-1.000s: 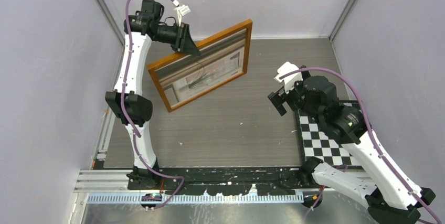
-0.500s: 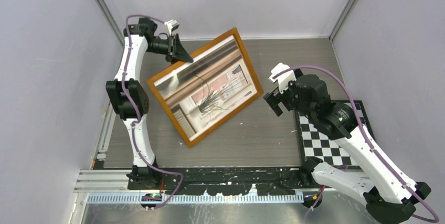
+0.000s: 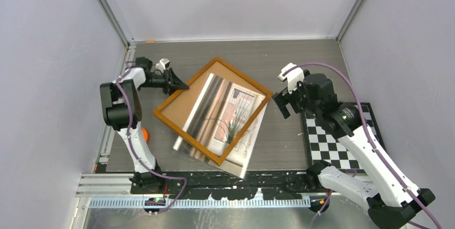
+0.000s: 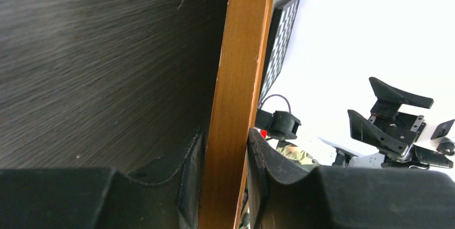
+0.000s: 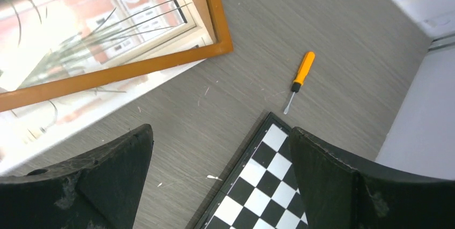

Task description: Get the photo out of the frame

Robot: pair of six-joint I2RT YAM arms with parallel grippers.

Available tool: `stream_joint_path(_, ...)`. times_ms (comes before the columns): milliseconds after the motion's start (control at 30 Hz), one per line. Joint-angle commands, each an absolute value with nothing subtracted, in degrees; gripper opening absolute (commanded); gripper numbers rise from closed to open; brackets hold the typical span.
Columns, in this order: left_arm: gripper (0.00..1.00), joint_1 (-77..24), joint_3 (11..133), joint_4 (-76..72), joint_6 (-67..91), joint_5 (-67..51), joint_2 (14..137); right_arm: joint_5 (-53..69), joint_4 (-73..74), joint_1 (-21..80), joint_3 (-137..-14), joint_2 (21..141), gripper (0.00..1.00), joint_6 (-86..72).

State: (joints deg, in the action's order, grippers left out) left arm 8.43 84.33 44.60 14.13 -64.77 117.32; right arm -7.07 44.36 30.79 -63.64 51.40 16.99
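The frame (image 3: pixel 242 79), with a thin orange-brown border, is held tilted and skewed above the table. My left gripper (image 3: pixel 181 86) is shut on its far-left edge; in the left wrist view both jaws (image 4: pixel 225 175) clamp the wooden border (image 4: pixel 239 79). Bare brown board (image 3: pixel 180 105) shows in the frame's left part. The photo (image 3: pixel 236 124), showing a window and a spiky plant, lies across the frame, blurred, with a corner past the near border. It also shows in the right wrist view (image 5: pixel 80 30). My right gripper (image 3: pixel 283 103) is open and empty, right of the frame.
A black-and-white checkered mat (image 3: pixel 335 148) lies at the right, under my right arm, and shows in the right wrist view (image 5: pixel 268 186). An orange-handled screwdriver (image 5: pixel 300 76) lies on the table beside the mat. Grey walls close in the table on three sides.
My left arm has swung down and brought the frame from upright to a flatter tilt above the table. The photo has slid askew and pokes past the near border. The right arm barely moved.
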Motion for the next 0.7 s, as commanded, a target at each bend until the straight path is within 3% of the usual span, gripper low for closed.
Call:
stream_joint_path(0, 0.0, 10.2, 73.7, 23.9, 29.3, -61.0, 110.2, -2.6, 45.0, 28.3, -61.9, 52.7, 1.0, 13.1)
stream_joint_path(400, 0.0, 10.0, 54.5, 13.4, 27.0, -52.2, 103.8, 20.6, 52.2, 15.6, -58.0, 65.2, 0.99, 9.4)
stream_joint_path(667, 0.0, 10.0, 46.4, 3.4, 34.2, -46.0, 103.2, 25.0, 53.1, 13.5, -61.8, 75.5, 0.96, 7.7)
